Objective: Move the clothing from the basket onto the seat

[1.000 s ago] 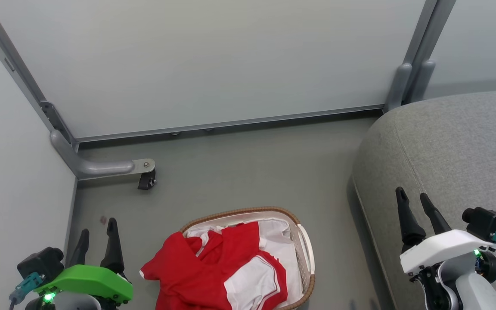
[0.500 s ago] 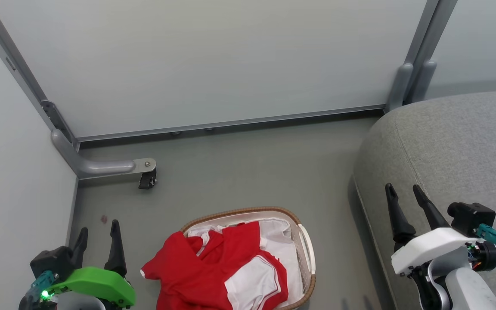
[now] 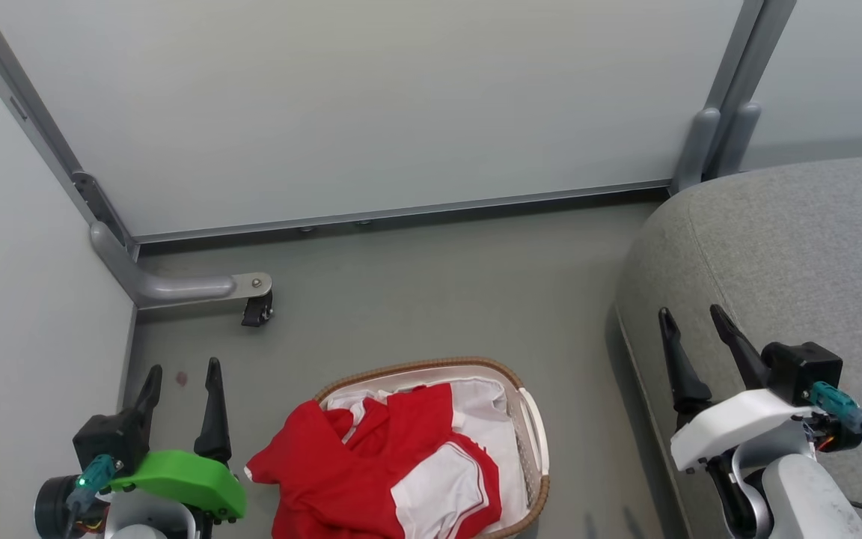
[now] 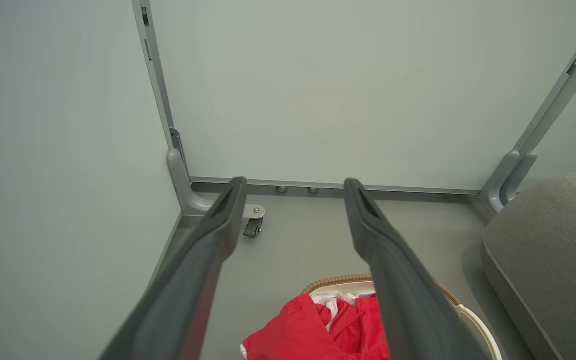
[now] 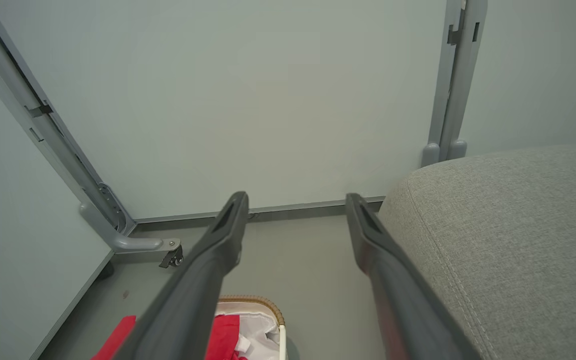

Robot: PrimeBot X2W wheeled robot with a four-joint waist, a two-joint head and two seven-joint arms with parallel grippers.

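Red clothing point(image 3: 371, 471) with white panels is heaped in the oval basket point(image 3: 534, 438) on the floor, one sleeve spilling over its left rim. The grey seat point(image 3: 798, 254) fills the right side. My left gripper point(image 3: 182, 374) hovers open to the left of the basket, nothing between its fingers. My right gripper point(image 3: 693, 318) stands open over the seat's left edge, to the right of the basket. The left wrist view shows the clothing point(image 4: 313, 332) and basket rim point(image 4: 473, 320) below the open fingers. In the right wrist view the basket point(image 5: 255, 302) and the seat point(image 5: 508, 230) appear.
Pale partition panels point(image 3: 371, 105) with grey metal frames close off the back and left. A grey foot with a black caster point(image 3: 255, 308) juts onto the floor at the left. Bare grey floor point(image 3: 438, 299) lies between basket, panels and seat.
Both grippers have risen forward in the head view, the left one shifting right toward the basket, the right one shifting slightly left. Both stay open. Clothing and basket have not moved.
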